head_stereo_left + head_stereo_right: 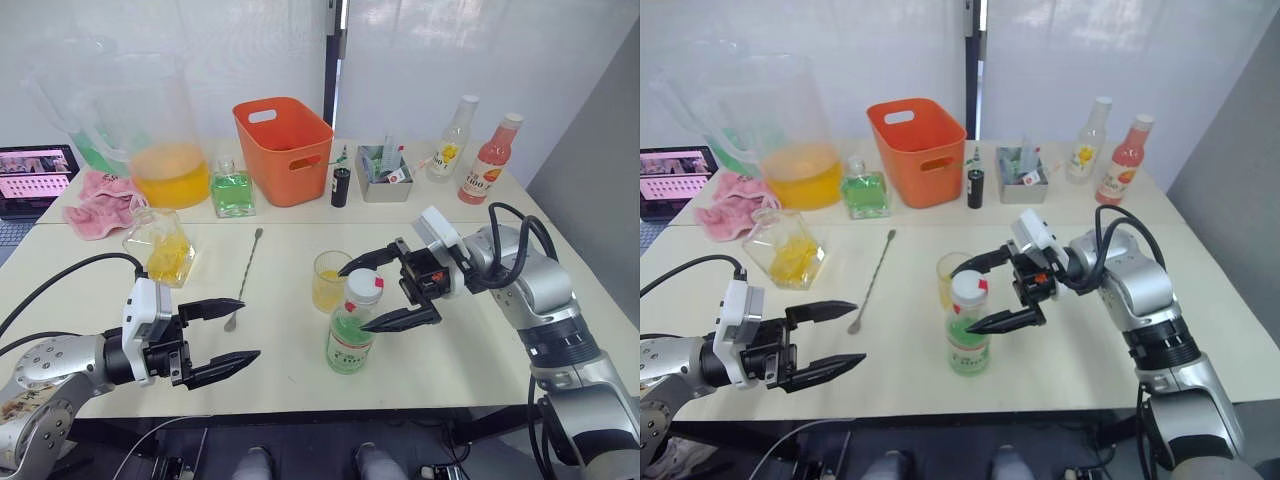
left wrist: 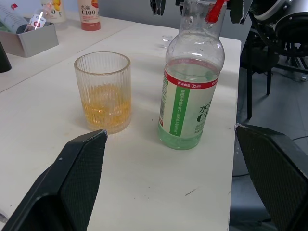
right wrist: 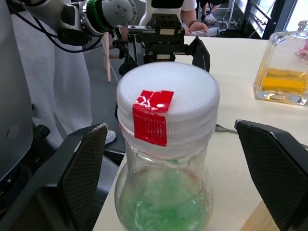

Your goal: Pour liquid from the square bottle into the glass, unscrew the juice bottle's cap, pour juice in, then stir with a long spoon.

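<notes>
— Standing at lower centre of the left eye view, the juice bottle (image 1: 352,335) is upright on the table (image 1: 480,350), with its white cap (image 1: 364,286) screwed on and a strip of red tape across the cap's edge.

— And the right gripper (image 1: 385,291)?

— Its two black fingers are spread wide, one on each side of the cap, neither touching it. It grips nothing.

— Where is the glass (image 1: 331,281)?

— Just behind the juice bottle, slightly toward the left of the frame. It is ribbed and holds a low layer of yellow liquid (image 2: 107,108).

— What about the left gripper (image 1: 228,338)?

— Low at the lower left of the frame, well above the table, fingers parted wide and empty, pointing toward the bottle and glass.

— The square bottle (image 1: 160,246)?

— At left of centre, upright on the table, part full of yellow liquid. The long spoon (image 1: 244,276) lies flat between it and the glass, its bowl nearest the left gripper.

— Anything behind?

— An orange basket (image 1: 284,149) at upper centre, a big pitcher (image 1: 140,125) at upper left, and a small green bottle (image 1: 232,189) between them.
</notes>
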Tool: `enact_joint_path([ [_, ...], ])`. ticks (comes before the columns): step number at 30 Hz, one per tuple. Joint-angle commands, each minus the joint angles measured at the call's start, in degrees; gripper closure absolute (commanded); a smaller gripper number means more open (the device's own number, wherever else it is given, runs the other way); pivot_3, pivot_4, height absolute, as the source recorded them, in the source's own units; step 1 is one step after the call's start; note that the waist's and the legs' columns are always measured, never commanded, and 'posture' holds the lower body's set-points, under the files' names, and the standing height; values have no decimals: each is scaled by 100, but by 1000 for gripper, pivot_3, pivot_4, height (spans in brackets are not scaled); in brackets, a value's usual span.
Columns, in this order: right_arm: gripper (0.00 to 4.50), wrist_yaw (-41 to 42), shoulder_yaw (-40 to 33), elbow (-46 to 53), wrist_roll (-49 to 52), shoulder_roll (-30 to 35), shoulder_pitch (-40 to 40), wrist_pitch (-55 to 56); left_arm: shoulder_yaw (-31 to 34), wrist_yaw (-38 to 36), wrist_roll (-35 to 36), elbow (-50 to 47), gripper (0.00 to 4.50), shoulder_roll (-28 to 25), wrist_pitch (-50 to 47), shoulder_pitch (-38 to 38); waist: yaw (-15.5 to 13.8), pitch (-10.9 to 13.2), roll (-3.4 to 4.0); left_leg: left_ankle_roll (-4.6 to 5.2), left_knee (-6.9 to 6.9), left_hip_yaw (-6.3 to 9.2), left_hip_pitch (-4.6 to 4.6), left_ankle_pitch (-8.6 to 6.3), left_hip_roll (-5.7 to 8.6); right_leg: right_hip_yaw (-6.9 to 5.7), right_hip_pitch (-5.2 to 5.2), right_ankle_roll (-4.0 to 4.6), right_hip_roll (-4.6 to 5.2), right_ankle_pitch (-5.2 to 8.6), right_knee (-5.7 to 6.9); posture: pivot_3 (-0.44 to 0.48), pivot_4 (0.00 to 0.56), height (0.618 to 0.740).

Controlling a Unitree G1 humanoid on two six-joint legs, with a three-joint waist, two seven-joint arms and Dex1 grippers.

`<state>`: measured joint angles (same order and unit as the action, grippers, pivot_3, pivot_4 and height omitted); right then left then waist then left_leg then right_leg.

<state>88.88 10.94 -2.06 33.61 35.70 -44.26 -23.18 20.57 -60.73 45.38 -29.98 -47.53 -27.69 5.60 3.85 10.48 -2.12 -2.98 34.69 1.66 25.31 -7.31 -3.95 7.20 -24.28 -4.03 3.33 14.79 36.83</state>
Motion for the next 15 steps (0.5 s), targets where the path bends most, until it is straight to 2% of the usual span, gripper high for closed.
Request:
enact_joint_path([
  [1,1159,232,-95,100,113,-65,-48,44,176,11,120,-179,0,-56,12,17,4,0,0,0,0,0,0,0,0,0,-1,0,0,0,0,0,150,740],
  [4,2247,234,-75,165,106,-90,34,36,145,-4,115,-177,0,-62,-4,-12,-2,0,0,0,0,0,0,0,0,0,0,0,0,0,1,0,150,740],
  [6,2812,197,-68,245,97,-102,92,48,110,-25,101,-133,0,-73,-1,-77,-1,0,0,0,0,0,0,0,0,0,0,0,0,0,1,0,150,740],
  [10,2817,123,-127,393,137,-81,174,6,72,-48,90,-97,0,-74,-4,-146,3,0,0,0,0,0,0,0,0,0,0,0,0,0,1,0,150,740],
  [13,2817,-155,-307,767,233,-31,319,-92,15,-70,75,-71,0,-63,1,-204,-7,0,0,0,-3,1,0,0,0,-1,0,0,0,1,0,0,150,740],
  [15,2817,-629,-425,1164,283,-36,376,-340,-11,-97,62,-41,0,-55,11,-231,-5,0,0,0,-3,0,0,0,0,-1,-1,0,0,1,0,0,150,740],
])
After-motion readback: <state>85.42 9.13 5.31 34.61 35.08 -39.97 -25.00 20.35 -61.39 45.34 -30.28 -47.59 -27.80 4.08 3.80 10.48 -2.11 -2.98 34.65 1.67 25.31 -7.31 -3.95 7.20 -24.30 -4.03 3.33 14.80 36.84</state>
